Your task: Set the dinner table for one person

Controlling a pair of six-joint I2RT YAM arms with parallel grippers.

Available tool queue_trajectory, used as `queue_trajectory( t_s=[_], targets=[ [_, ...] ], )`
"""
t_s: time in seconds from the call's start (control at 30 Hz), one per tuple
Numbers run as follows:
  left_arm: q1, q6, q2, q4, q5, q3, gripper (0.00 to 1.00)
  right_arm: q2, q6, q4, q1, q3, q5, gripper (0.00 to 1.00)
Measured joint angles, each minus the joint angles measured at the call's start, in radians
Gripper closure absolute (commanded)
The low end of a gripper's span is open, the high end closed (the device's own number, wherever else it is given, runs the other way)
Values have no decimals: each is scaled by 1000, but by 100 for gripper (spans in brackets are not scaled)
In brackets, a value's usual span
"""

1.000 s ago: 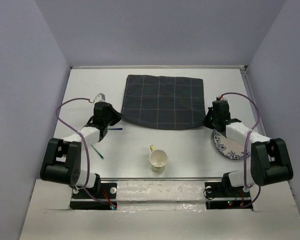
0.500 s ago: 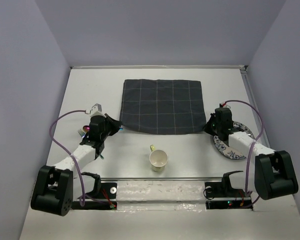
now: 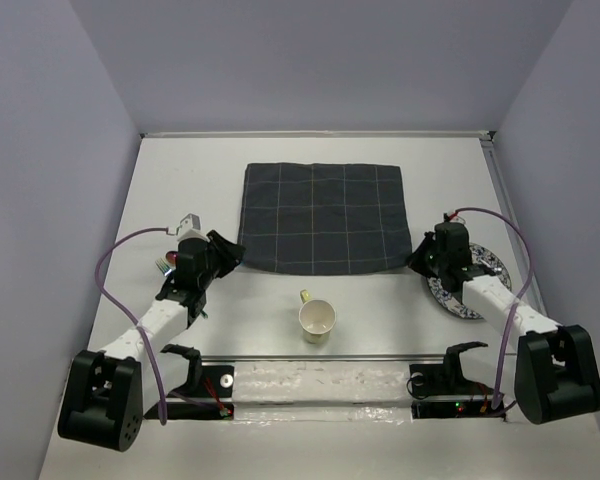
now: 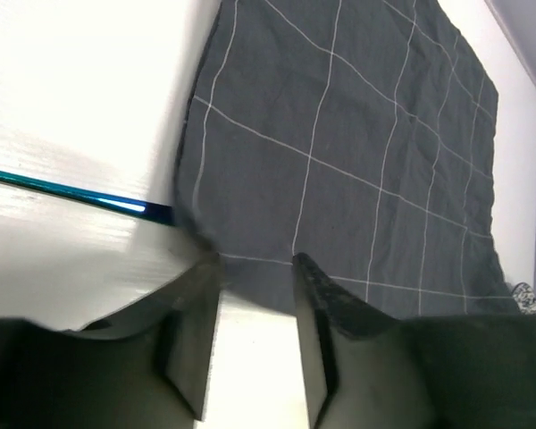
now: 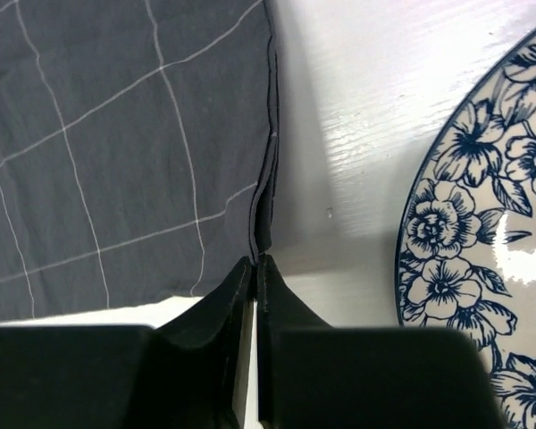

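Observation:
The white dinner table (image 3: 180,180) carries a dark checked mat (image 3: 325,215) lying flat at its middle back. My left gripper (image 3: 230,253) sits at the mat's near left corner. In the left wrist view it (image 4: 255,264) is open, with bare table between the fingers and the mat (image 4: 357,152) edge at their tips. My right gripper (image 3: 418,260) is at the near right corner. The right wrist view shows it (image 5: 255,261) shut on the mat's (image 5: 116,134) folded edge.
A cream cup (image 3: 317,319) stands in front of the mat, near the arms' bases. A blue floral plate (image 3: 470,290) lies right of the mat, partly under my right arm, close to the fingers (image 5: 482,241). A thin blue utensil handle (image 4: 71,186) lies left of the mat corner.
The mat, already flat a second ago, now lies a little nearer the arms' bases after both arms drew its near corners back. My left gripper has opened and let go of its corner.

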Motion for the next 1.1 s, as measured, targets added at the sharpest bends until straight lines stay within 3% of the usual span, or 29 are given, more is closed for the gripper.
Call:
queue_trajectory(
  t_s=[0.03, 0.1, 0.17, 0.23, 0.3, 0.33, 0.7, 0.9, 1.1],
  targets=[
    [0, -5, -2, -4, -1, 0, 43, -4, 2, 0, 0, 0, -14, 75],
    [0, -6, -12, -19, -4, 0, 37, -13, 7, -5, 0, 0, -34, 66],
    [0, -7, -29, -36, -8, 2, 18, -32, 10, -24, 0, 0, -50, 46],
    [0, -2, -55, -72, -14, 16, 14, -58, 9, -44, 0, 0, -60, 39],
    [0, 1, -80, -100, -18, 45, 9, -101, 12, -77, 0, 2, -70, 38],
    [0, 12, -96, -121, -16, 74, 1, -118, 12, -86, 0, 4, -72, 38],
    [-9, 201, -231, -206, 79, 436, 1, -311, 18, -209, 0, 113, -116, 37],
    [-158, 361, -311, -259, 86, 438, 1, -371, -8, -356, 0, 174, -211, 37],
    [-257, 446, -319, -308, 82, 410, 1, -480, 10, -371, 5, 95, -423, 22]
  ],
)
